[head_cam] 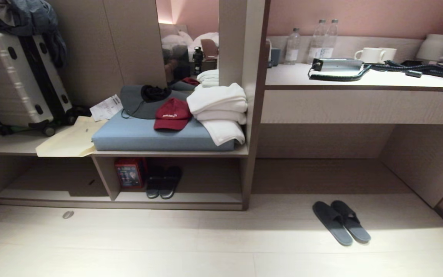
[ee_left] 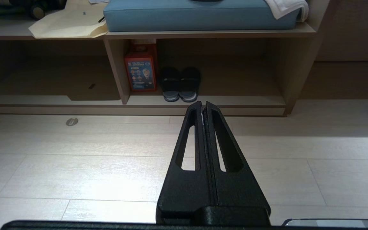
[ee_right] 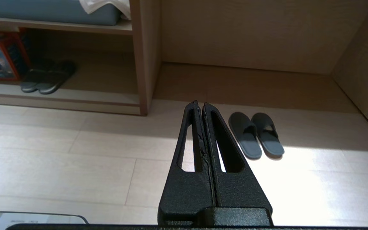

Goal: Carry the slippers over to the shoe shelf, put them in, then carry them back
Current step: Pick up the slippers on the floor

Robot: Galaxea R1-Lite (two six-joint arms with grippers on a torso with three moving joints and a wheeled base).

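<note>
right gripper (ee_right: 202,103): fingers pressed together, nothing held, hanging over bare floor at centre frame of its wrist view. left gripper (ee_left: 203,103): likewise closed and empty, aimed at the low cubby. neither arm appears in the head view. the slippers (head_cam: 341,222) lie side by side on the floor, lower right of the head view, before the tall recess. the shoe shelf (head_cam: 206,197), lower centre-left, holds a darker pair (head_cam: 164,181) and a red box (head_cam: 130,172). judgement: nothing done; pickup, shelving and return all remain.
</note>
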